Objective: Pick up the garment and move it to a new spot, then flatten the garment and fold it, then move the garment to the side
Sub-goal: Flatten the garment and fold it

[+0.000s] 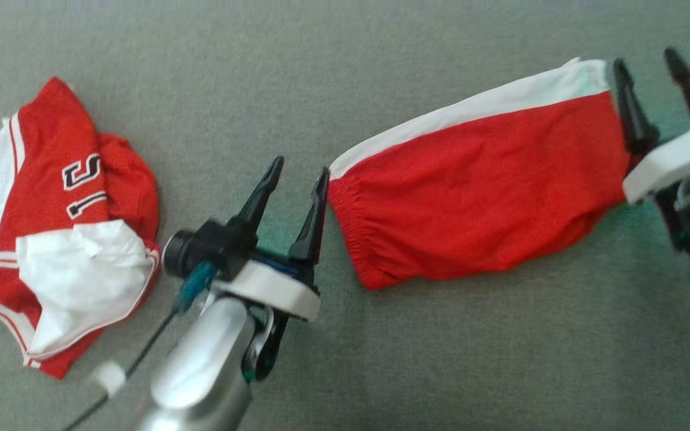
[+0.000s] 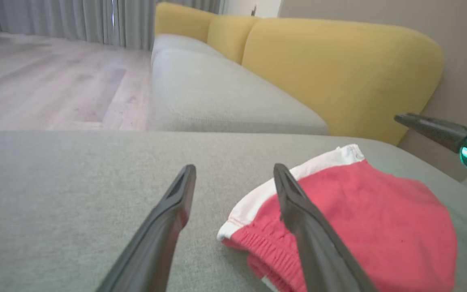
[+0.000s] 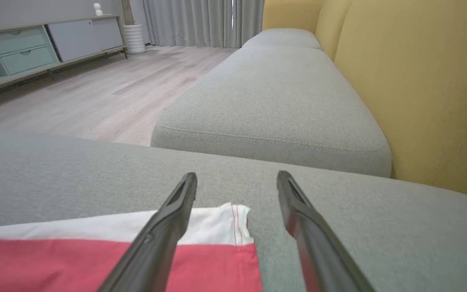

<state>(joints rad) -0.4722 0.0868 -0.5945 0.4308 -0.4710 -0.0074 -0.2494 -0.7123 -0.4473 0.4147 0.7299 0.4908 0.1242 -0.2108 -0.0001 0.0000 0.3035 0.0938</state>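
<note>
Left gripper (image 1: 300, 169): fingers spread, empty; just beside the waistband end
Right gripper (image 1: 644, 60): fingers spread, empty; at the hem corner
Shorts (image 1: 477, 185): red, white stripe; flat on grey cushion (image 1: 345, 72), between grippers
Jersey (image 1: 63, 227): crumpled, well apart on the left

Left hand (image 1: 300, 166): black tapered fingers (image 1: 314, 215), white collar (image 1: 273, 293), teal plug (image 1: 196, 282), black cable (image 1: 152, 341), silver forearm (image 1: 201, 365).

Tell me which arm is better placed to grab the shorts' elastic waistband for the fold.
Left. The left gripper is open with a fingertip beside the waistband of the shorts; the right gripper is at the opposite end.
</note>
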